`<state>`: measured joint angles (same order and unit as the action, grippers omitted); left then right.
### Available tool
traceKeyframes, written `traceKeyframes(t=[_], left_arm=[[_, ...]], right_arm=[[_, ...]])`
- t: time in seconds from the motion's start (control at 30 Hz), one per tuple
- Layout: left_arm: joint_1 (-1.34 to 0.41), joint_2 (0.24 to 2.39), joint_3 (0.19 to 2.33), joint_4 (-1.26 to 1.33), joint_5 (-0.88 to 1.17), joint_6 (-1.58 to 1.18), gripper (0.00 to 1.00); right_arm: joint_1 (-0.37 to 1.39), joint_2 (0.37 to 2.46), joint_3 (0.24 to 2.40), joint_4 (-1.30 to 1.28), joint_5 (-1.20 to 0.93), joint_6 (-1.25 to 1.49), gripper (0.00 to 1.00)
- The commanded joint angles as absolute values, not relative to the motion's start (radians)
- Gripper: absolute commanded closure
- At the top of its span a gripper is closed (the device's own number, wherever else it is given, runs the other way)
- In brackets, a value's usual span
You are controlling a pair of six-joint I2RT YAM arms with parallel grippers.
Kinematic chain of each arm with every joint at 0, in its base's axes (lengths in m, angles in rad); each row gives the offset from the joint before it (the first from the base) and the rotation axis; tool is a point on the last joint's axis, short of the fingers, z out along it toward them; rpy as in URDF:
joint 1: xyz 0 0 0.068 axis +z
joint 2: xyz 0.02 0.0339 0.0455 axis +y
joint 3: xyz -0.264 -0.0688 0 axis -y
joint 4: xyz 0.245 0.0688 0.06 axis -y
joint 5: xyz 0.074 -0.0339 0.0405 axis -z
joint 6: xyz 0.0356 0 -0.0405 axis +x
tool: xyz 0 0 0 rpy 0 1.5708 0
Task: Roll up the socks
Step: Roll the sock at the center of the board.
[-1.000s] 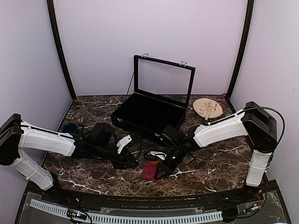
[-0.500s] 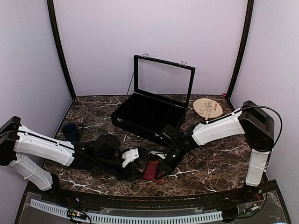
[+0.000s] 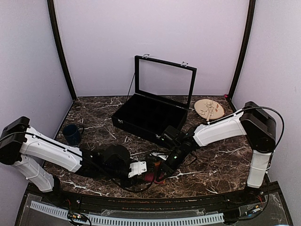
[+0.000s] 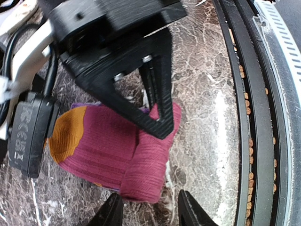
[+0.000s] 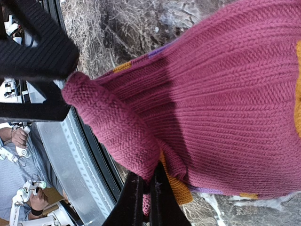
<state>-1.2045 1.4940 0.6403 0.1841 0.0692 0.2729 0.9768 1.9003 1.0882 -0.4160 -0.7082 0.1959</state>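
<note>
A striped sock [image 3: 151, 176], magenta with an orange toe and a purple edge, lies on the marble near the table's front edge. In the left wrist view the sock [image 4: 103, 150] has its end folded into a thick roll. My right gripper [image 5: 146, 181] is shut on the sock [image 5: 211, 94], pinching one end of that roll; it also shows from above as the right gripper [image 3: 163, 170]. My left gripper [image 4: 149, 209] is open at the other end of the roll, with that end between its fingertips. From above, the left gripper [image 3: 145, 170] sits immediately left of the sock.
An open black case [image 3: 149, 117] with a raised glass lid stands in the middle at the back. A dark blue mug [image 3: 72, 134] is at the left and a round wooden dish [image 3: 209, 109] at the back right. The black front rail [image 4: 249, 117] runs close beside the sock.
My left arm has swung right along the front edge, uncovering the mug, and its gripper has come up to the sock and opened slightly. The right gripper has stayed shut on the sock.
</note>
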Motion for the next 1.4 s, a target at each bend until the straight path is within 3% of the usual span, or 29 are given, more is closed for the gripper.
traceKeyframes(t=[0.0,0.37,1.37], left_arm=[[-1.244,1.49,0.667,0.185,-0.017,0.338,0.58],[-1.323,1.481,0.657,0.282,-0.156,0.472,0.58],[-1.328,1.647,0.69,0.324,-0.184,0.556,0.62]], right_arm=[[0.969,1.917,1.111,-0.439,-0.72,0.193,1.0],[0.969,1.921,1.115,-0.448,-0.728,0.189,1.0],[0.968,1.93,1.14,-0.478,-0.757,0.166,1.0]])
